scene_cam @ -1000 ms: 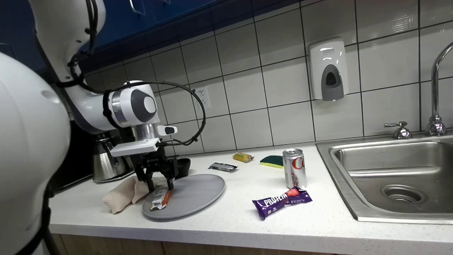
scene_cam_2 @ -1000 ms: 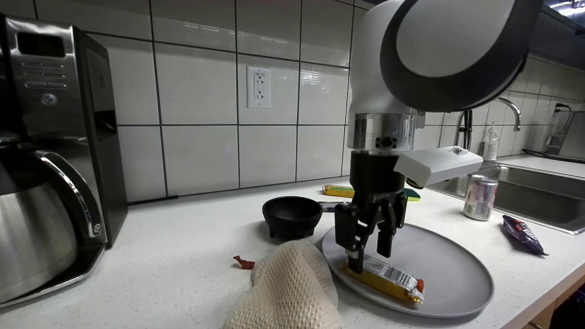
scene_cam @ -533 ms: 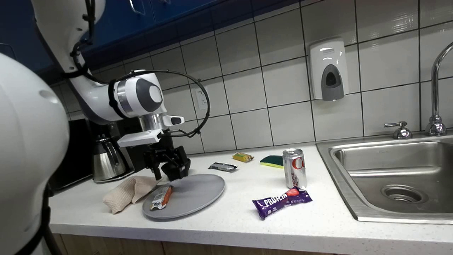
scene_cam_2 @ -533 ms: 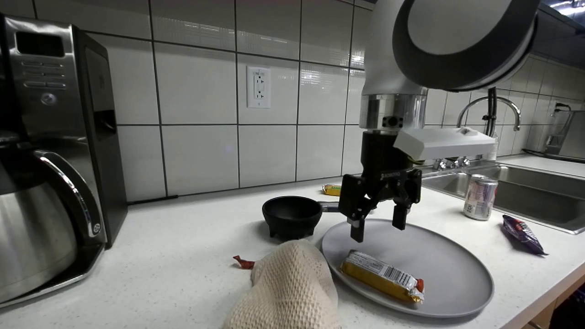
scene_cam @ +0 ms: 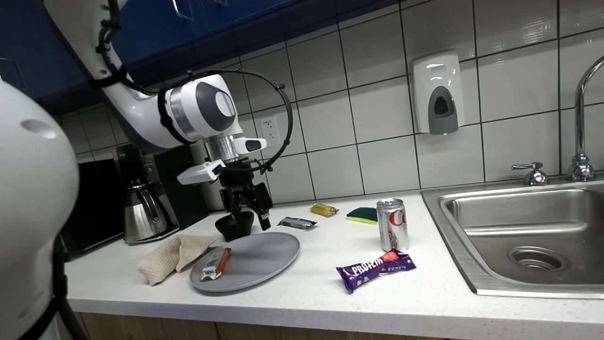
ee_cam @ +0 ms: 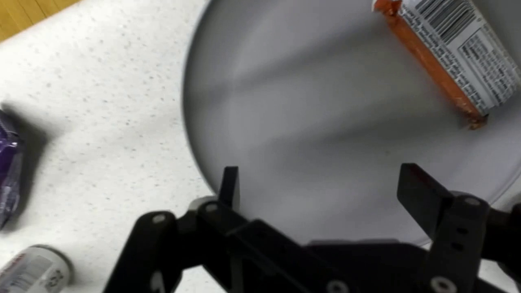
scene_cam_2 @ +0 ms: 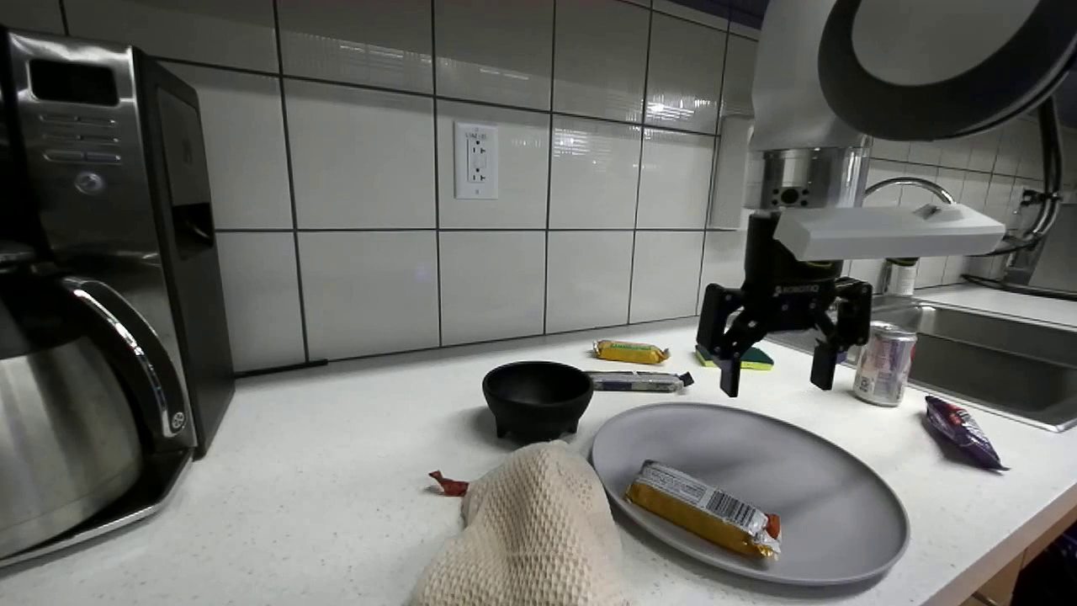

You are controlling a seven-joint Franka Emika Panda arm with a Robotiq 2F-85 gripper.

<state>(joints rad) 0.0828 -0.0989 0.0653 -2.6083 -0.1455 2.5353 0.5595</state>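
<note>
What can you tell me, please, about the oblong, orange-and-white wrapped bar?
The bar has a shiny, foil-like orange-and-white wrapper with crinkled ends; a barcode and small print face up. It lies flat, off-centre on the round gray plate, and nothing else, including the open black gripper, visibly touches it.

The speckled white worktop [scene_cam: 316, 274] has a steel sink [scene_cam: 455, 241] let into it. A round grey plate [scene_cam_2: 829, 497] lies flat near the front edge, a crumpled beige cloth [scene_cam_2: 532, 530] just beside it, a small red scrap [scene_cam_2: 450, 484] at the cloth's side. Close by stands a black bowl [scene_cam_2: 538, 400] and, farther off, a coffee maker [scene_cam_2: 189, 286]. Over toward the sink I see an upright drink can [scene_cam: 392, 226], a purple protein bar [scene_cam: 375, 270] near it but apart. Nearer the back lie a silver packet [scene_cam_2: 637, 381], a yellow packet [scene_cam_2: 631, 352] and a sponge [scene_cam: 362, 215].
</note>
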